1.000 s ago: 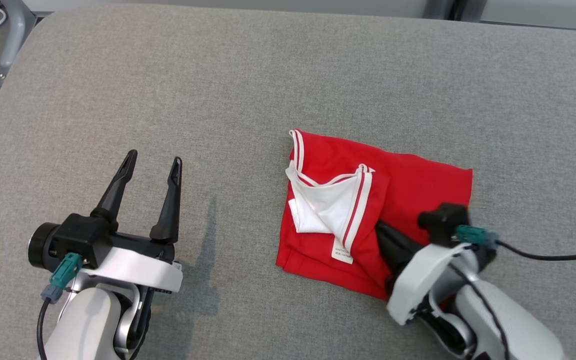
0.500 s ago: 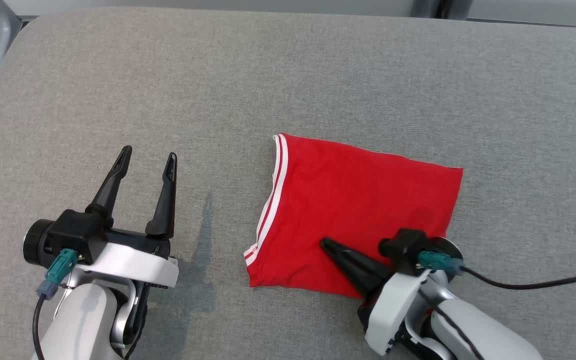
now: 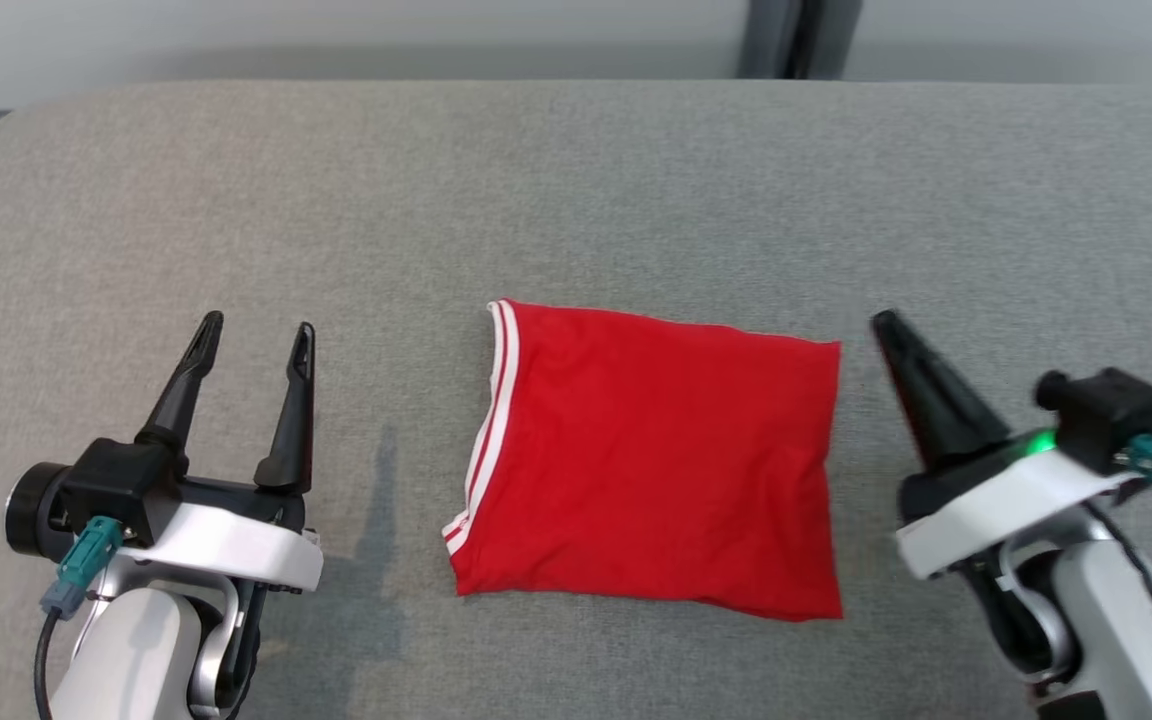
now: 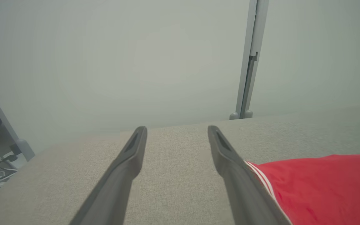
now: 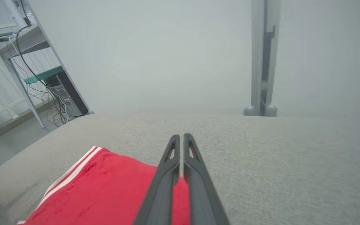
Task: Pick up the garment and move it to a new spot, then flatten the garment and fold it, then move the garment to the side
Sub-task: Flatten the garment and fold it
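Note:
The garment (image 3: 651,460) is red with white stripes along its left edge, folded into a neat rectangle in the middle of the grey padded surface (image 3: 556,190). To its left my left gripper (image 3: 254,335) stands open with nothing between its fingers, apart from the cloth. On the right my right gripper (image 3: 884,322) is shut and empty, raised just off the garment's right edge. The left wrist view has the garment (image 4: 320,187) at lower right, past the open fingers (image 4: 130,159). In the right wrist view the shut fingers (image 5: 180,162) hang above the garment (image 5: 105,190).
The padded surface's far edge meets a pale wall with a grey post (image 4: 248,62). A desk with cables and a computer (image 5: 58,97) stands on the floor beyond one rounded corner. Bare grey fabric (image 3: 236,200) surrounds the garment.
The camera has shifted. The garment went from half folded with its white inside showing to a closed red rectangle. My right gripper came off the cloth and moved to its right.

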